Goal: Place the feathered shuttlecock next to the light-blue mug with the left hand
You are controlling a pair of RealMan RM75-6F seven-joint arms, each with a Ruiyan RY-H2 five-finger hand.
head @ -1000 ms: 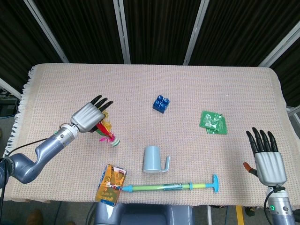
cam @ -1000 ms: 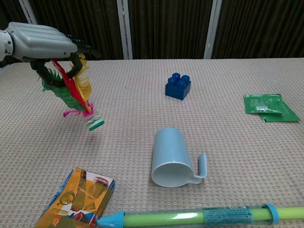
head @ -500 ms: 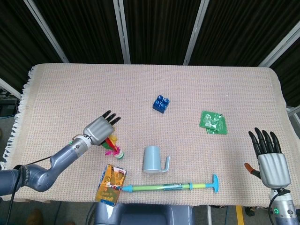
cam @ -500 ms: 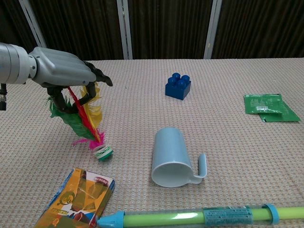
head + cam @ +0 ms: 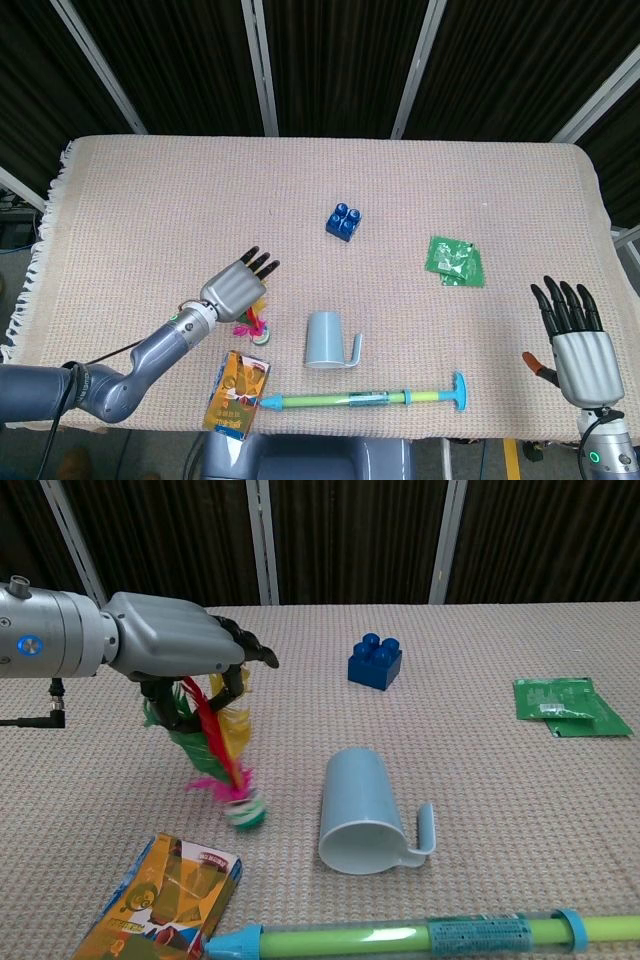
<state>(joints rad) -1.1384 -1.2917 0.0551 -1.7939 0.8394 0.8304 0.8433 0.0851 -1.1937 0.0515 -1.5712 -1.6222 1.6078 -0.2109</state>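
Note:
My left hand (image 5: 237,288) (image 5: 175,645) holds the feathered shuttlecock (image 5: 215,750) (image 5: 252,324) by its red, yellow and green feathers. The shuttlecock's white-and-green base (image 5: 245,813) hangs down at the cloth, a short way left of the light-blue mug (image 5: 365,810) (image 5: 324,339). I cannot tell whether the base touches the cloth. The mug lies on its side with its handle pointing right. My right hand (image 5: 577,340) hovers at the table's right front corner with fingers spread and nothing in it; the chest view does not show it.
A blue toy brick (image 5: 343,221) (image 5: 375,662) sits mid-table and a green packet (image 5: 456,261) (image 5: 567,704) lies to the right. An orange snack packet (image 5: 238,391) (image 5: 165,895) and a green-and-blue stick (image 5: 365,399) (image 5: 420,938) lie along the front edge, just below the shuttlecock and mug.
My left hand has carried the shuttlecock right and toward the front, from well left of the mug to close beside it, and lower. The right hand has barely shifted.

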